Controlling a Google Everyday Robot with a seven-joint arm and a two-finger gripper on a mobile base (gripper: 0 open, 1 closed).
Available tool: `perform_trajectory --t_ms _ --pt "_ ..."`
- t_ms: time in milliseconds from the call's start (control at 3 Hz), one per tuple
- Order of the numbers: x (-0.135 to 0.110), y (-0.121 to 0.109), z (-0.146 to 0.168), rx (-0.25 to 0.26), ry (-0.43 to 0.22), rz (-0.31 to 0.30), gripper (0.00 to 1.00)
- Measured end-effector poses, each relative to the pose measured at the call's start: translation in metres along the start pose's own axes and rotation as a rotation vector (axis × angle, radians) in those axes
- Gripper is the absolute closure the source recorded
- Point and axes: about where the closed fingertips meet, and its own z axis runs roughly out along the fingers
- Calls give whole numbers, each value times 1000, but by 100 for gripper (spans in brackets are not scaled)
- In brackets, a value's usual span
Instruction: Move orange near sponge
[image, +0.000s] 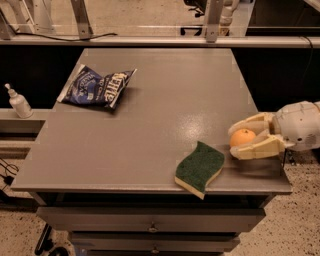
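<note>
The orange (242, 137) is a small round fruit held between the two pale fingers of my gripper (237, 140) at the right side of the grey table (150, 115). The gripper reaches in from the right edge and is shut on the orange, low over the table surface. The sponge (200, 168) has a dark green top over pale yellow foam and lies near the table's front edge, just left of and below the orange, a small gap apart from the fingers.
A blue crinkled snack bag (98, 86) lies at the table's back left. A white pump bottle (19, 101) stands on a ledge to the left of the table. Drawers (150, 227) sit under the front edge. Metal frame legs stand behind the table.
</note>
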Motion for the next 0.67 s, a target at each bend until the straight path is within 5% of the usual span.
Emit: perform_trajectory --t_ms 333,667 --pt "4 16 5 -32 -22 0 100" --pt "4 28 13 -66 -36 -1 82"
